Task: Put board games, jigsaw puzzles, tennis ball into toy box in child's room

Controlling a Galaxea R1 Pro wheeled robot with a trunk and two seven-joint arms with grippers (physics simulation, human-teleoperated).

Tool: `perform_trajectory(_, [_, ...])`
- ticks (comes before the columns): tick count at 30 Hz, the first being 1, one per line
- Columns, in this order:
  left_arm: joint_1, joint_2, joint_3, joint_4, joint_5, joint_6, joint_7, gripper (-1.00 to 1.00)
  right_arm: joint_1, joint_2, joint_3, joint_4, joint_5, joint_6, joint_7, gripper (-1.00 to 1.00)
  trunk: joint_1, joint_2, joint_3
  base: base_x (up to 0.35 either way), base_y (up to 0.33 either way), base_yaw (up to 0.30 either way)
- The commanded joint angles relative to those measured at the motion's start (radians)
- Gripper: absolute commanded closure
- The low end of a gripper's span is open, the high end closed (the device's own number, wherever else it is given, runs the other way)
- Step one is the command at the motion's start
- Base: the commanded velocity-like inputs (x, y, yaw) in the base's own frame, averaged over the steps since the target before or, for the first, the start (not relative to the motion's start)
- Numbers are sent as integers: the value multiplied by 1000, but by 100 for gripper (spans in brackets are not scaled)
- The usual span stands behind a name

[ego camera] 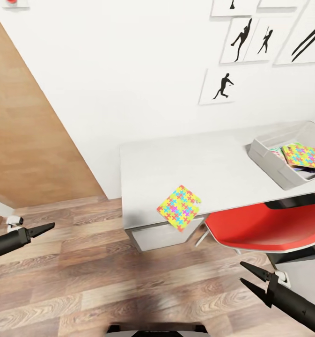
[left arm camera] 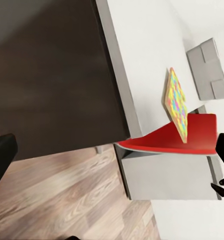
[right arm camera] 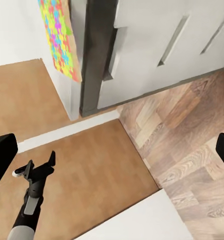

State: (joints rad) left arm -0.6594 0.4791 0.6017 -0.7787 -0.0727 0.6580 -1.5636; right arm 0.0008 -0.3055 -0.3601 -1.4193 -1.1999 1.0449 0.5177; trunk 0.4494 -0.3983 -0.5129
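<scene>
One jigsaw puzzle [ego camera: 179,207] lies flat on the light-grey table [ego camera: 176,164], its corner over the front edge; it also shows in the left wrist view [left arm camera: 175,102] and the right wrist view [right arm camera: 59,37]. The pale grey toy box [ego camera: 269,161] stands at the table's right end, with a second jigsaw puzzle [ego camera: 303,156] on top of other flat things inside. My left gripper [ego camera: 47,228] hangs open and empty over the floor, far left of the table. My right gripper [ego camera: 250,277] is open and empty, low in front of the chair. The bed and tennis ball are out of view.
A red chair [ego camera: 265,227] is pushed under the table's right half. A grey drawer unit [ego camera: 164,234] sits under the puzzle's corner. A wooden door [ego camera: 21,140] stands at the left, and wood-plank floor [ego camera: 106,281] lies between me and the table.
</scene>
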Motion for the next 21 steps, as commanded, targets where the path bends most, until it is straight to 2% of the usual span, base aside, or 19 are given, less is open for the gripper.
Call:
perform_trajectory(1, [-1,-3,3,-1,-8,11,-7,-100,0,0,-1,4,7,2,9,-100,1,-2,-1,0,-297,0])
perform_trajectory(6, [2,-24,-1,-1,-10,12,-7,-100,-1,1,-1,18,7,2,10,-100,1,-2,-1,0,-252,0])
perform_trajectory(9, [6,-43,-19,-1,-11,15,-7,-100,-1,2,-1,22,7,2,10,-100,1,-2,-1,0,-144,0])
perform_trajectory(12, [14,-57,-59,1,-12,18,-7,-100,-1,1,-2,29,1,2,10,-100,1,-2,-1,0,-104,0])
perform_trajectory(16, [26,-67,-129,21,-12,20,-7,-100,-1,0,-2,80,-36,2,9,-100,1,-2,-1,0,-89,0])
perform_trajectory(21, [28,-81,-158,52,-12,20,-7,-100,-1,0,-2,123,-68,2,9,-100,1,-2,-1,-51,-184,0])
